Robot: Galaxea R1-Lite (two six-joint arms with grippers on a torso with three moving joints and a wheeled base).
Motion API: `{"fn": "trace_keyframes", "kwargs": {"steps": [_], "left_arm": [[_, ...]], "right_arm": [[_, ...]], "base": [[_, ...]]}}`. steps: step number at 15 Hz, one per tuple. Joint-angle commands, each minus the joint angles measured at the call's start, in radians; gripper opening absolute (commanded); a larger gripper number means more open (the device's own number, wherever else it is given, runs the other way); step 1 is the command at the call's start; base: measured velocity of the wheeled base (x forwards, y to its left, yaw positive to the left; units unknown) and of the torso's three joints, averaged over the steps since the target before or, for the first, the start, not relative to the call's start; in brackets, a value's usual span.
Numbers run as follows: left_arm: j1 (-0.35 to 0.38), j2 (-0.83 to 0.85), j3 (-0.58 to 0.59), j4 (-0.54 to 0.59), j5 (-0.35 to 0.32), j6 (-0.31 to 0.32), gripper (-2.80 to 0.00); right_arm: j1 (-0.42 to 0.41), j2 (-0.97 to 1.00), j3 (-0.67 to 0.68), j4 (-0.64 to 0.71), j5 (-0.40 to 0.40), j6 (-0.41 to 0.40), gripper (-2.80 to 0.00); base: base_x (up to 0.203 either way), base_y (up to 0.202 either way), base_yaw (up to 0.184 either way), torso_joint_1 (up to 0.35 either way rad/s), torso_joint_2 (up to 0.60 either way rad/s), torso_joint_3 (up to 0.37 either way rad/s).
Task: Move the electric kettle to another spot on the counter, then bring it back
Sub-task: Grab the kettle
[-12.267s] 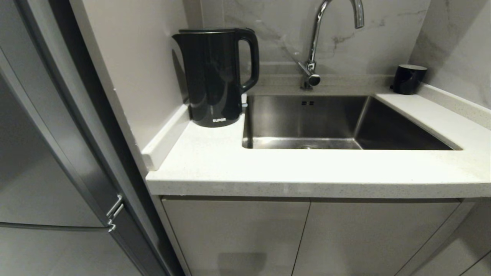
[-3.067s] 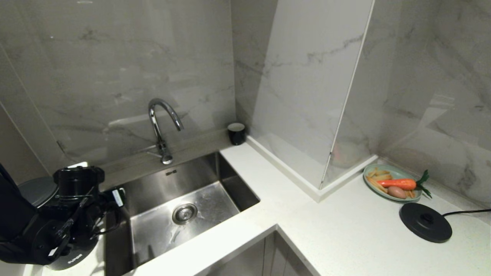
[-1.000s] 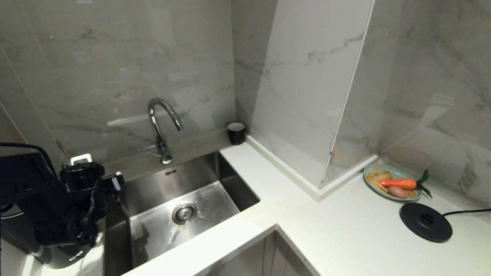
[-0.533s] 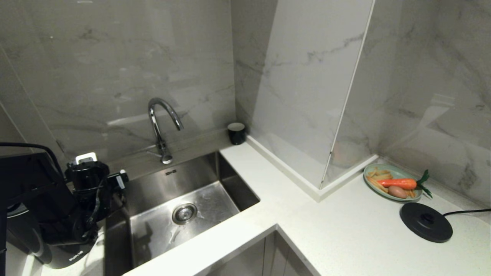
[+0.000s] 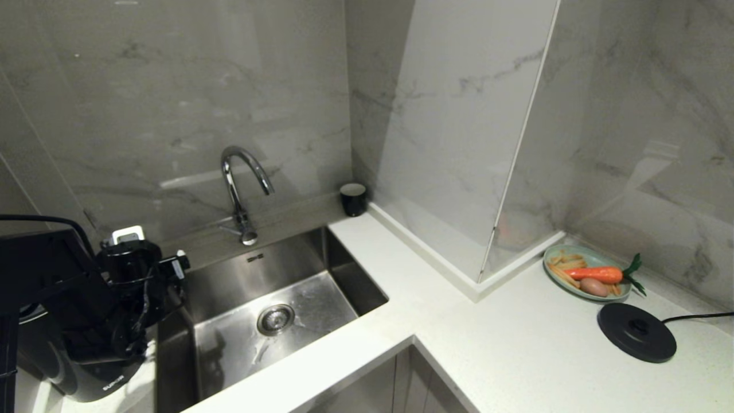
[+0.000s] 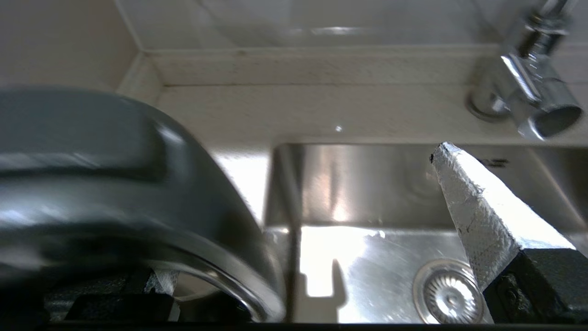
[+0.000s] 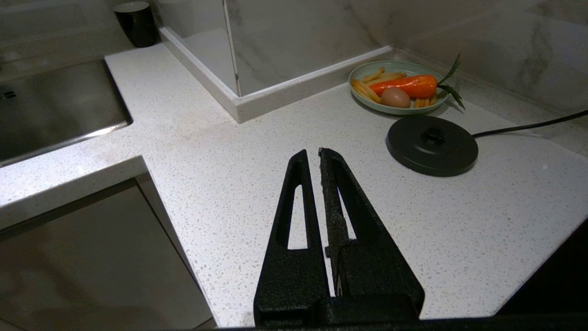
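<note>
L gripper (image 6: 294, 216) wide open, over kettle (image 5: 86, 381) top at far left of counter (image 5: 516, 344), beside sink (image 5: 321, 275); one taped finger (image 6: 473, 202) over sink, nothing gripped. Kettle upright on counter. R gripper (image 7: 313, 158) closed, empty, above counter nr base disc (image 7: 432, 145) & plate (image 7: 367, 69).

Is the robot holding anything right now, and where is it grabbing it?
Nothing. The left gripper is open next to the electric kettle, its visible finger free over the sink. The right gripper is shut and empty.
</note>
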Motion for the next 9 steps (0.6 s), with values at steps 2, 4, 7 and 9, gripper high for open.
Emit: {"fn": "trace_keyframes", "kwargs": {"steps": [2,4,7,9], "left_arm": [[0.011,-0.013,-0.002,-0.009,0.005,0.005,0.00],[0.011,-0.015,-0.003,-0.009,0.005,0.005,0.00],[0.011,-0.015,-0.004,-0.009,0.003,0.005,0.00],[0.013,-0.015,-0.006,-0.009,0.003,0.005,0.00]], "right_arm": [[0.000,0.000,0.000,0.000,0.000,-0.001,-2.80],[0.000,0.000,0.000,0.000,0.000,-0.001,-2.80],[0.000,0.000,0.000,0.000,0.000,-0.001,-2.80],[0.000,0.000,0.000,0.000,0.000,0.000,-2.80]], "base": [[0.000,0.000,0.000,0.000,0.00,0.000],[0.000,0.000,0.000,0.000,0.00,0.000],[0.000,0.000,0.000,0.000,0.00,0.000],[0.000,0.000,0.000,0.000,0.00,0.000]]}}
